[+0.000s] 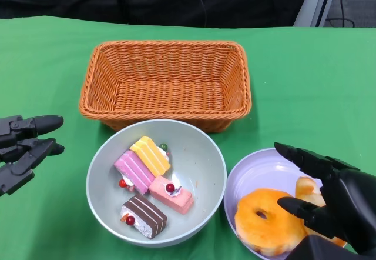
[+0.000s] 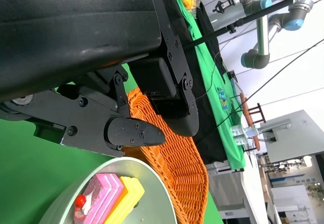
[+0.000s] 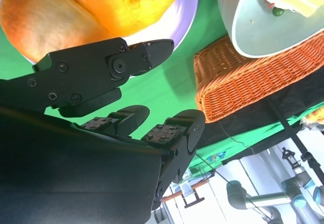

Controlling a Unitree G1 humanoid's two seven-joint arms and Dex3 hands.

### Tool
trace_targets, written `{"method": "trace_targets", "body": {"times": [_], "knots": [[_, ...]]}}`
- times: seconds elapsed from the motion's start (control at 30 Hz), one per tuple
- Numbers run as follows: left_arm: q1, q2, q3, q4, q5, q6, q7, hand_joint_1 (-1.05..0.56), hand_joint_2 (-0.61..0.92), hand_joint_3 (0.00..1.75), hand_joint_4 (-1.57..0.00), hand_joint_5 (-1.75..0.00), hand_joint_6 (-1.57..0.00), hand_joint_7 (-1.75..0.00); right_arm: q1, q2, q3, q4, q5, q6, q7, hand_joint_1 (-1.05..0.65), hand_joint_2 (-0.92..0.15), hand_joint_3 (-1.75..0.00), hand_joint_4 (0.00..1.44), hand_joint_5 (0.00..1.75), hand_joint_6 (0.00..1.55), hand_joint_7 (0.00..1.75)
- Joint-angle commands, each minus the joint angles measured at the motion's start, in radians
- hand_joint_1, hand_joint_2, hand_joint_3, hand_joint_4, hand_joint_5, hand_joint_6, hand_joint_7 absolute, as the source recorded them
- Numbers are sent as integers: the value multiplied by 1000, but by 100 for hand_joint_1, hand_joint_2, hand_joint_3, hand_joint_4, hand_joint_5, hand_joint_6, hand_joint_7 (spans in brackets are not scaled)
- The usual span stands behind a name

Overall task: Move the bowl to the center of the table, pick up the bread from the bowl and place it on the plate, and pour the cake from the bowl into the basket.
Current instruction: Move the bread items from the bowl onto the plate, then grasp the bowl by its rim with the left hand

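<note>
Bowl (image 1: 100, 177), four cake slices (image 1: 151, 185), no visible writing

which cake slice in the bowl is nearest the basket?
The yellow cake slice, at the far side of the bowl toward the basket. The pink, red-pink and chocolate slices all lie nearer the robot.

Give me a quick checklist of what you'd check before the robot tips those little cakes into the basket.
1. Breads out of the grey-green round bowl: ok, only cake slices remain inside.
2. Breads on the pale lilac round plate: ok.
3. Woven orange wicker basket free to receive: ok, nothing inside it.
4. Bowl near basket: ok, directly in front of it.
5. Left hand gripping bowl: not ok, open, apart from it.
6. Right hand clear of the plate: not ok, hovers over it.
</note>
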Motion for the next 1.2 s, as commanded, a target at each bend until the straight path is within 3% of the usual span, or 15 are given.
{"method": "trace_targets", "body": {"times": [0.03,0.17,0.33,0.4,0.43,0.47,0.5,0.57,0.63,0.7,0.77,0.8,0.93,1.0,1.2], "knots": [[2,17,7,4,4,-15,1,-18,92,26,-81,-84,-112,-1,18,7,-11,-23,36,4,8,-45,-92,-1,47,1,49,1],[0,18,7,10,-7,-17,-12,-18,92,26,-81,-84,-112,-1,23,48,-38,-12,189,-82,-16,-38,-90,0,54,4,54,3],[-2,23,5,18,11,-30,-4,-18,92,26,-82,-84,-113,-1,8,99,-78,-31,528,-197,67,-31,-92,-5,67,11,65,6],[-1,25,2,17,19,-33,-2,-17,92,26,-82,-84,-113,-1,5,112,-83,-51,630,-208,102,-29,-92,-6,80,18,77,11],[-1,26,1,18,21,-38,-4,-17,92,26,-82,-84,-112,-1,4,119,-84,-61,681,-214,119,-28,-92,-6,81,32,81,13],[-1,23,0,17,17,-41,-8,-17,92,27,-82,-84,-112,-1,4,121,-84,-74,720,-219,133,-25,-92,-6,76,60,86,17],[-1,21,-1,16,14,-43,-11,-16,92,28,-82,-84,-112,-1,5,121,-86,-81,742,-221,142,-24,-91,-9,72,94,90,34],[3,20,-7,8,17,-44,-13,-18,92,26,-82,-82,-112,-1,4,119,-86,-92,757,-241,155,-24,-89,-18,76,117,84,75],[8,27,-16,1,19,-48,-25,-20,92,25,-83,-82,-112,-1,3,120,-86,-107,773,-252,166,-24,-82,-33,79,123,80,92],[14,52,-30,-6,28,-70,-64,-29,92,14,-76,-78,-103,0,3,129,-81,-133,779,-249,164,-13,-58,-99,88,141,82,120],[17,73,-37,-6,34,-91,-95,-33,92,12,-71,-76,-97,0,3,136,-77,-146,783,-239,162,-10,-49,-123,90,149,81,131],[25,103,-44,-18,35,-126,-137,-34,92,12,-70,-75,-96,0,9,142,-75,-165,803,-199,157,-9,-48,-127,90,151,81,133],[56,227,-60,-58,55,-277,-278,-59,92,13,-67,-30,-76,0,12,152,-80,-190,863,-120,161,-8,-46,-135,84,163,73,148],[66,284,-63,-73,66,-359,-328,-64,92,14,-62,-19,-69,0,10,150,-84,-194,875,-105,163,-8,-45,-136,82,164,71,150],[64,364,-62,-53,109,-684,-364,-70,92,4,-67,-11,-73,-2,6,146,-92,-205,917,-48,174,-8,-44,-129,78,164,70,145]]}}
